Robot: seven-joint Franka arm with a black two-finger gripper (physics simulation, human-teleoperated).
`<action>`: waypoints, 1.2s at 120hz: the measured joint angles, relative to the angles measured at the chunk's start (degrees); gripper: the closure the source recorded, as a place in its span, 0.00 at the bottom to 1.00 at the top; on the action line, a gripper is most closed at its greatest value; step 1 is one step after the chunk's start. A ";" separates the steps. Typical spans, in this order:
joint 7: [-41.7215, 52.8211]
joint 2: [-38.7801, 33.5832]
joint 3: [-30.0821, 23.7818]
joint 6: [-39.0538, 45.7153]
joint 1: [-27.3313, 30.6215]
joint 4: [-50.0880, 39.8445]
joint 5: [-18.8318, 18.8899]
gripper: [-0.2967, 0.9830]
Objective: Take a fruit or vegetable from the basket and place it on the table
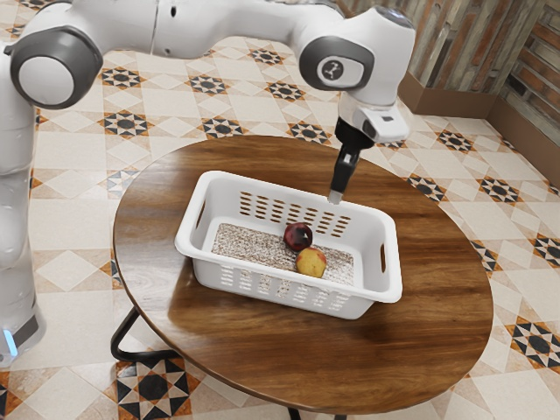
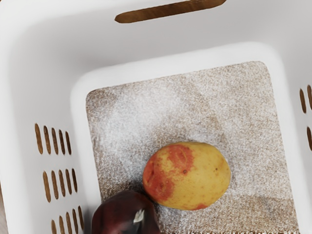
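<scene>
Yellow-red fruit (image 2: 187, 176): on basket floor, lying against or just beside dark red fruit (image 2: 126, 214). Basket (image 1: 190, 213) upright on tabletop (image 1: 442, 262). Claw (image 1: 335, 198) above basket, near its rim; can't tell if wide or narrow. For good pick: centre over yellow-red fruit, descend straight, grip across shorter width without nudging dark neighbour, lift well over rim before going sideways. Wrist view gives blush and dark specks; exterior view adds claw's height, bare wood around basket for set-down.
</scene>
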 joint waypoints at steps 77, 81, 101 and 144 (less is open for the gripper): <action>6.93 -0.49 -2.52 16.31 0.45 -17.62 -1.84 0.24; 7.18 -0.49 -2.49 16.69 0.51 -18.06 -1.85 0.24; 8.34 -0.50 -2.39 18.31 0.63 -20.03 -1.66 0.24; 11.03 -0.80 -2.27 22.26 0.70 -24.88 -1.38 0.24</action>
